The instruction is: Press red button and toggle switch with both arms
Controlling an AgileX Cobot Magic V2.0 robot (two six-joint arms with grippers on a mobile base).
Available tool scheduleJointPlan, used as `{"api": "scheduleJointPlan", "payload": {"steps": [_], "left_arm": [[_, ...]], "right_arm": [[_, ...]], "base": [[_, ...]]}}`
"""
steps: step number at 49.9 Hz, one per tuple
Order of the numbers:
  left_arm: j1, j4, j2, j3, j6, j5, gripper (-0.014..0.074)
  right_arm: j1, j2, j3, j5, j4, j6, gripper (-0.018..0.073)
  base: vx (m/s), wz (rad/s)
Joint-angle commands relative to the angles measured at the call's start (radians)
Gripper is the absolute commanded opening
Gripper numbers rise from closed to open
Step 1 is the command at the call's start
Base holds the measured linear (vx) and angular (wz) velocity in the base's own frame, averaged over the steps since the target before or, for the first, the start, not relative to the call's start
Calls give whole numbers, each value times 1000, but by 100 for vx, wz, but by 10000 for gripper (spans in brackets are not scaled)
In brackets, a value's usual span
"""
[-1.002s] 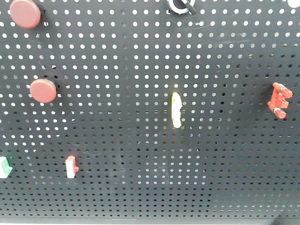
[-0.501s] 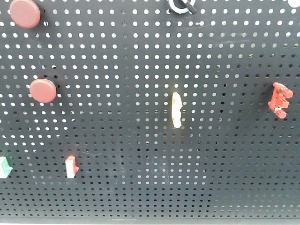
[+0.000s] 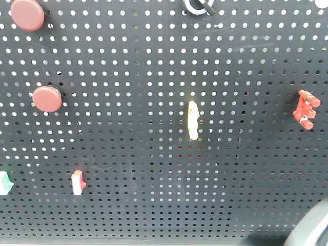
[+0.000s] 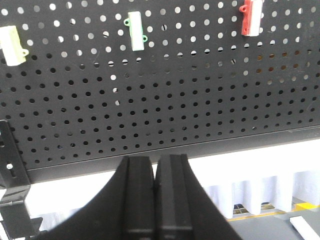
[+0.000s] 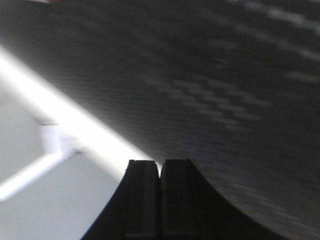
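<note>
Two red buttons are mounted on the black pegboard (image 3: 154, 61) in the front view, one (image 3: 27, 14) at the top left and one (image 3: 47, 99) below it. The toggle switch (image 3: 197, 6) sits at the top edge, partly cut off, with its white ring and black lever. My left gripper (image 4: 155, 162) is shut with nothing in it, below the pegboard's bottom edge (image 4: 165, 147). My right gripper (image 5: 160, 165) is also shut and empty, its view blurred, near the board's edge. A white curved piece of the right arm (image 3: 312, 228) shows at the bottom right of the front view.
Small clips hang on the pegboard: a yellow one (image 3: 192, 120) in the middle, a red one (image 3: 306, 109) at right, a red-white one (image 3: 77, 182) and a green-white one (image 3: 4, 183) at lower left. The left wrist view shows green (image 4: 136, 31), pale (image 4: 12, 45) and red (image 4: 251, 17) clips.
A white curved part of the right arm has come into the bottom right corner of the front view. Nothing on the pegboard has moved.
</note>
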Motion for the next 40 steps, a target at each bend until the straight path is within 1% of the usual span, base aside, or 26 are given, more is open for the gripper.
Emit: {"api": "scheduleJointPlan", "payload": {"steps": [1,4,7,10,14,18,23,31,33,38,40], "left_arm": [[1,-3,-6,35,-8,-78,1],[1,-3,-6,35,-8,-78,1],[1,-3,-6,35,-8,-78,1],[1,-3,-6,35,-8,-78,1],[1,-3,-6,35,-8,-78,1],[1,-3,-6,35,-8,-78,1],[1,-3,-6,35,-8,-78,1],[1,-3,-6,35,-8,-78,1],[1,-3,-6,35,-8,-78,1],[1,-3,-6,35,-8,-78,1],[1,-3,-5,34,-8,-78,1]], "right_arm": [[-137,-30,-30,-71,-42,-34,-3],[-223,-53,-30,-65,-73,-34,-3],[-285,-82,-27,-55,-105,-34,-3],[-333,-127,-9,-53,-123,-35,-3],[-397,-214,42,-54,-123,-33,-3],[-446,-312,140,-55,-123,-28,-3],[-472,-455,273,-58,-123,10,-3],[-477,-673,487,-84,-121,151,-3],[-477,-722,527,-86,-121,189,-3],[-477,-858,612,-88,-109,246,-3],[-481,-863,612,-68,-100,259,-3]], "base": [[0,0],[0,0],[0,0],[0,0],[0,0],[0,0],[0,0],[0,0],[0,0],[0,0],[0,0]]}}
